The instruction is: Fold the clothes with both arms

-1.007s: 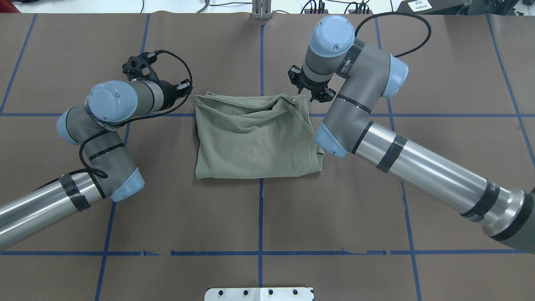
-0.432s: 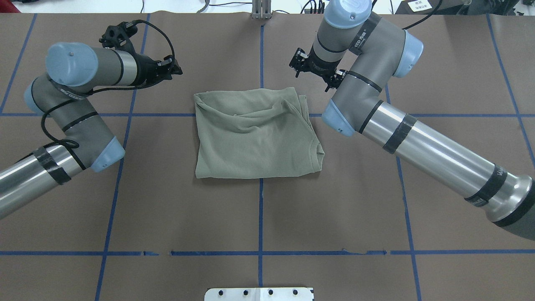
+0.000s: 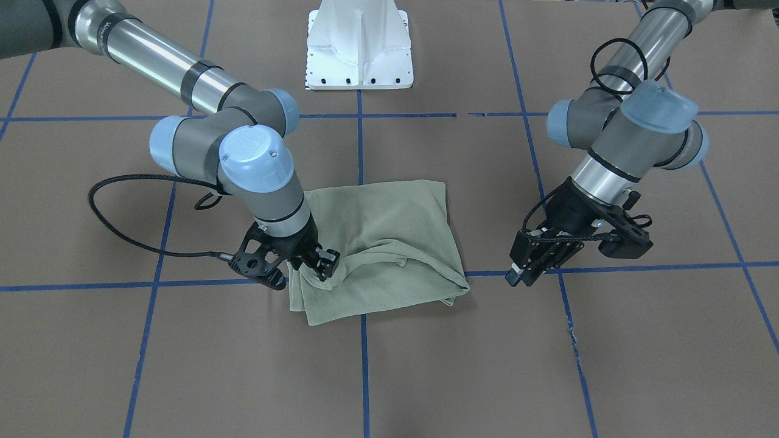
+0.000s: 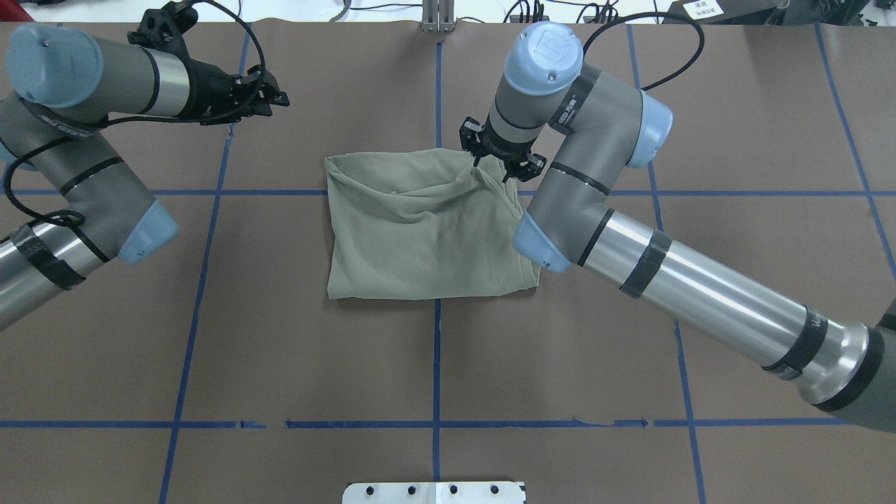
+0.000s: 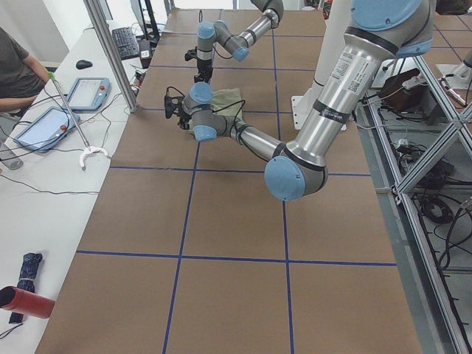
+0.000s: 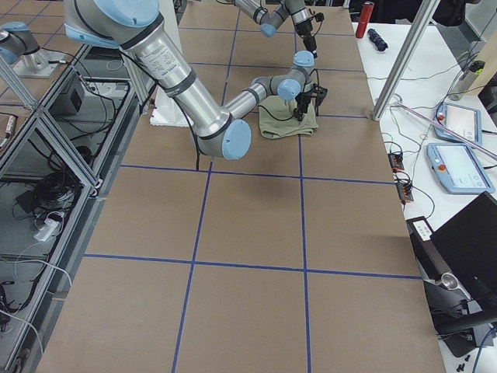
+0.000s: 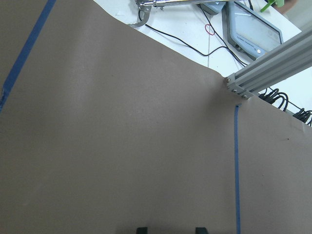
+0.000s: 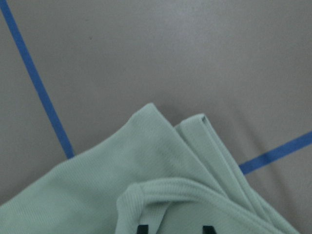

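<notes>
The sage-green shirt (image 4: 420,231) lies folded into a rough rectangle at the table's middle, and also shows in the front view (image 3: 389,237). My right gripper (image 4: 493,162) is down at the shirt's far right corner (image 3: 316,261). In the right wrist view its fingertips (image 8: 209,229) stand apart over a rolled edge of the shirt (image 8: 97,195), so it is open. My left gripper (image 4: 273,98) is off to the far left over bare table (image 3: 526,274). It is open and empty in the left wrist view (image 7: 170,230).
The table is covered in brown paper (image 4: 280,350) with blue tape grid lines. The white pedestal base (image 3: 360,42) stands at the robot's edge. An aluminium post (image 7: 273,68) and operator tablets (image 5: 81,92) are beyond the far edge.
My left gripper has drawn away from the shirt's far left corner toward the far left. My right gripper lifted away, then came back down onto the shirt's far right corner.
</notes>
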Tool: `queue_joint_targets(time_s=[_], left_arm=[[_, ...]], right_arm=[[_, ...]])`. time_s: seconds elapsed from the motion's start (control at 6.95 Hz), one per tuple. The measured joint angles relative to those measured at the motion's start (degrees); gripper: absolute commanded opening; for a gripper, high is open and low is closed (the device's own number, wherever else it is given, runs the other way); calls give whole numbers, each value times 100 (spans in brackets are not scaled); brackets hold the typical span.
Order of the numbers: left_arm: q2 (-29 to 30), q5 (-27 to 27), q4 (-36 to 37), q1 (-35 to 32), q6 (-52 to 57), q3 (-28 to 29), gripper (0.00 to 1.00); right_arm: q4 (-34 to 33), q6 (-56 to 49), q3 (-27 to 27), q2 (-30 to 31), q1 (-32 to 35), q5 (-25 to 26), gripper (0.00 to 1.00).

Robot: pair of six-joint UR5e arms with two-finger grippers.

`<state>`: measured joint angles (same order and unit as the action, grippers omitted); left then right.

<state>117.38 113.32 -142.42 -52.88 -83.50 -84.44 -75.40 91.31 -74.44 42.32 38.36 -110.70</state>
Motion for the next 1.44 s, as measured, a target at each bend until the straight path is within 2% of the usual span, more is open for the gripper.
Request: queue_joint_targets(time_s=[0.43,0.72,0.86,1.15,1.44], left_arm=[[-89,123,14,-78,0,-112,44],[-102,126,14,-82,-6,-132,46],[-106,119,18,-82,-10,-166,46],[-109,96,32,-82,-22,-249,46],[-104,84,42,-82,-20,-264,46]], right_arm=[[-9,-2,-105,8,-488,338,0],[6,-134,158,-112,-296,338,0],[211,-194,634,-351,-93,303,0],[1422,-206,1964,-723,287,92,0],[1744,-246,2387,-816,1014,-652,0]])
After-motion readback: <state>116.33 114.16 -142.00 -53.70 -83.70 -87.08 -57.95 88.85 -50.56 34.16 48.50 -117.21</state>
